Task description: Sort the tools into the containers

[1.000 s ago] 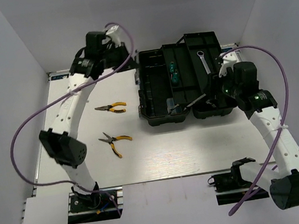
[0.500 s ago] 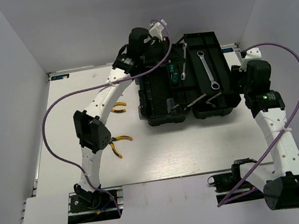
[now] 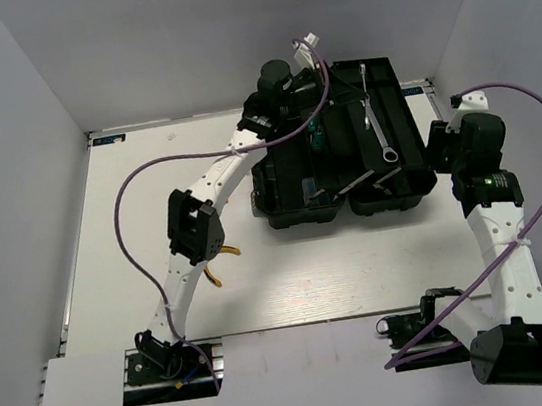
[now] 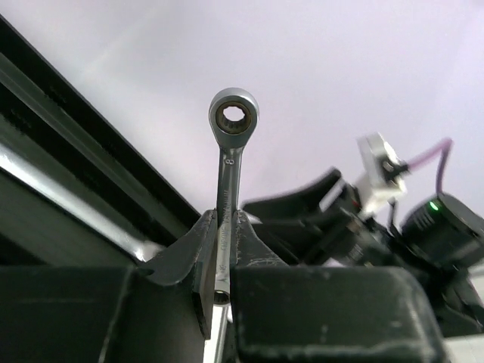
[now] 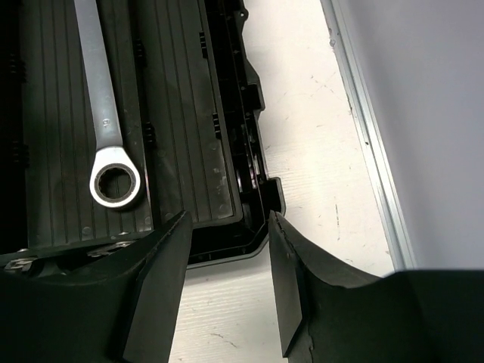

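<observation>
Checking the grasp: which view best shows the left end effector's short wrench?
Left wrist: the short wrench stands clamped between the left end effector's fingers, ring end up. Top external shows it much smaller. Right wrist shows only the long wrench.

White arm links point(image 3: 219, 175), black joint housings point(image 3: 195, 236), looping purple cables point(image 3: 120, 219), black end effector fingers point(image 5: 162, 287)

The long wrench point(image 3: 378, 132) lies in the toolbox's point(image 3: 298, 217) right half; pliers point(image 3: 223, 253) lie on the worktop point(image 3: 342, 274) front-left of it, beneath my left arm point(image 3: 217, 175).
</observation>
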You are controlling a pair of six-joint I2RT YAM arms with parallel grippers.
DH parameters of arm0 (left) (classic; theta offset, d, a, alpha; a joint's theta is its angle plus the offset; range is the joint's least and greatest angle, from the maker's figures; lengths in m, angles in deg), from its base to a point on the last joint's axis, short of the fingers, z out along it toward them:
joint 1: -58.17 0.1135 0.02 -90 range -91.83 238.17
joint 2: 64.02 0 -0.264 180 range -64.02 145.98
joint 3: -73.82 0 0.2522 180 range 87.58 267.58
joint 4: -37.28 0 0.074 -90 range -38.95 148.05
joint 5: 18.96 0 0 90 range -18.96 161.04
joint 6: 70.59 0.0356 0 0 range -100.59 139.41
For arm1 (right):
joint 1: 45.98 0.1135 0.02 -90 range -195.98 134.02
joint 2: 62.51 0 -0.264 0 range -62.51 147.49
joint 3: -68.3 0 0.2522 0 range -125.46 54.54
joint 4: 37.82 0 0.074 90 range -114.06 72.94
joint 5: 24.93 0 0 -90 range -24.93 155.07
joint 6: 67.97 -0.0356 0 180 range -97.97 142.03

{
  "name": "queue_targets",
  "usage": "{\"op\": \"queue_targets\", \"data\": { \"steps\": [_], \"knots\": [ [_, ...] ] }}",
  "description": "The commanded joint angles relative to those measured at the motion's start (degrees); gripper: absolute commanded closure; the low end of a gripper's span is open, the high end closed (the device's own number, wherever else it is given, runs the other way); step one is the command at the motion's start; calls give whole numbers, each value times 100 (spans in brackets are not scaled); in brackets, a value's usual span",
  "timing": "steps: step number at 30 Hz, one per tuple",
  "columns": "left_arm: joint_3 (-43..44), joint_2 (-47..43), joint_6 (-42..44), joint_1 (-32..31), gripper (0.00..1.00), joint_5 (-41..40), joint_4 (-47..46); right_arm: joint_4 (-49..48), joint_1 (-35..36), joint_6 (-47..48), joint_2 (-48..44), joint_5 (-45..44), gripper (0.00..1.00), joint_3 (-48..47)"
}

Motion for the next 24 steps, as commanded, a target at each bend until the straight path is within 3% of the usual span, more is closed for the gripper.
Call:
{"op": "queue_targets", "data": {
  "steps": [1,4,11,12,14,18,24],
  "knots": [
    [604,451,-638,-81,100,-55,-645,-242,-96,-123,-110,242,49,23],
    [605,611,-867,-81,100,-107,-935,-251,-149,-141,-127,278,49,40],
    [500,734,-814,-134,98,-161,-672,-242,-228,-175,-136,610,49,102],
    [500,734,-814,-134,92,-161,-594,-242,-228,-176,-136,655,49,102],
    [500,734,-762,-134,70,-161,-461,-242,-237,-176,-136,682,49,111],
    [500,734,-700,-134,45,-213,-277,-251,-254,-167,-154,787,49,137],
    [623,665,-569,-134,45,-213,-153,-225,-289,-184,-180,919,48,172]
  ]
}}
